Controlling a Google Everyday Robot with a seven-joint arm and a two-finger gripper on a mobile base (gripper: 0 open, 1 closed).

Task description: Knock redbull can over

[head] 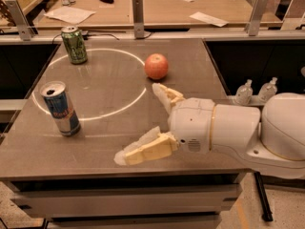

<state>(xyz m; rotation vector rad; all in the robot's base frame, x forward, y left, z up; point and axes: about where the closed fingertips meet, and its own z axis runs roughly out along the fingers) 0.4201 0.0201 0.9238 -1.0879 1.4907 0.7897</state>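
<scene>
The redbull can (pixel 60 108) stands upright on the left part of the brown table (pixel 109 140), blue and silver with a red logo. My gripper (pixel 142 124) reaches in from the right on a white arm and hangs over the table's front middle, well to the right of the can. Its two cream fingers (pixel 145 150) are spread wide apart with nothing between them.
A green can (pixel 74 45) stands at the table's back left. A red apple (pixel 156 66) lies at the back middle, just beyond my upper finger. A desk with papers (pixel 70 14) stands behind the table. Two small bottles (pixel 244 92) sit to the right.
</scene>
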